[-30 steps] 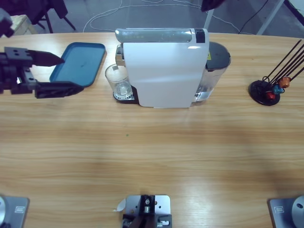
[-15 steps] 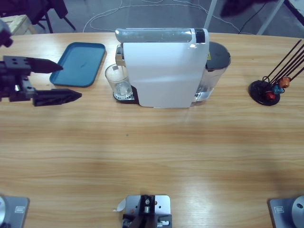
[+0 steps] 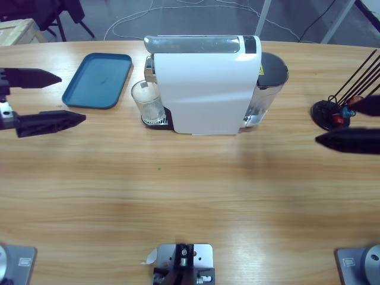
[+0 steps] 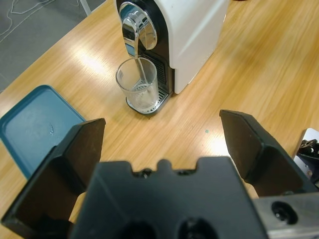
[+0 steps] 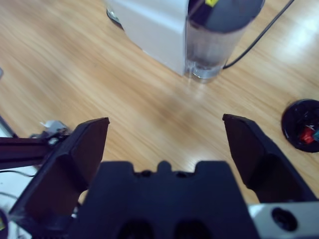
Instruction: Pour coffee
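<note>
My left gripper (image 3: 50, 98) hangs wide open and empty at the table's left edge. The glass (image 3: 146, 102) stands under the coffee machine (image 3: 205, 83) spout, to its right past the blue tray (image 3: 98, 80). My right gripper (image 3: 356, 123), also wide, is farther off.

The high view looks down at a slant on the wooden table (image 3: 190, 196), with the coffee machine (image 3: 205, 83) in the upper middle of the frame. The left wrist view looks down at a slant from fairly near, over its own black jaws, with the machine's spout end and the glass (image 4: 138, 84) in the upper middle. The right wrist view faces the machine's water tank (image 5: 219, 40) at upper centre. All three share the machine.
</note>
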Robot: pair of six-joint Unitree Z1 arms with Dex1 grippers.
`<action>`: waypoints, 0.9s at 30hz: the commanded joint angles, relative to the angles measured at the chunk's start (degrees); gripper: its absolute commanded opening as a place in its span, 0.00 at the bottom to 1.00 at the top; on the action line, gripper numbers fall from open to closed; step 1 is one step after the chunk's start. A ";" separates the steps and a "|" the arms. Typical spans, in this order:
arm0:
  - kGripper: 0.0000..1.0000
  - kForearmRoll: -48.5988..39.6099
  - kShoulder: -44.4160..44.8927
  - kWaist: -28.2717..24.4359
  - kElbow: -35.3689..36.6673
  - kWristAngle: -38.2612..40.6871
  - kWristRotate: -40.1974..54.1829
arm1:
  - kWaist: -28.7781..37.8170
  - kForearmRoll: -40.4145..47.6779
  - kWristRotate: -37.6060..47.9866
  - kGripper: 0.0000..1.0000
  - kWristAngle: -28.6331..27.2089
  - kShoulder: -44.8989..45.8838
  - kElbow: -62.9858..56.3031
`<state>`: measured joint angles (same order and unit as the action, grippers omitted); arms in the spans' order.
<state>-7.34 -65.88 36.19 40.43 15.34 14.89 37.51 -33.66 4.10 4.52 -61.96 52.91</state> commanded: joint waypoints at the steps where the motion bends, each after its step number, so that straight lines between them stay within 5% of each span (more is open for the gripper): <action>1: 1.00 -0.65 2.43 0.38 -2.48 -0.56 -1.57 | 0.37 16.91 -7.16 1.00 -6.21 10.40 -15.43; 17: 1.00 -4.27 9.25 0.38 -1.16 -0.75 -7.99 | -0.16 6.49 -7.14 1.00 -2.33 10.00 -10.99; 27: 1.00 -7.12 11.01 0.38 -3.51 -0.51 -9.71 | 0.16 8.00 -7.56 1.00 -2.75 10.59 -11.74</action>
<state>-12.38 -57.38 36.19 39.84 15.34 6.78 37.51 -26.40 -2.44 1.48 -52.41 42.40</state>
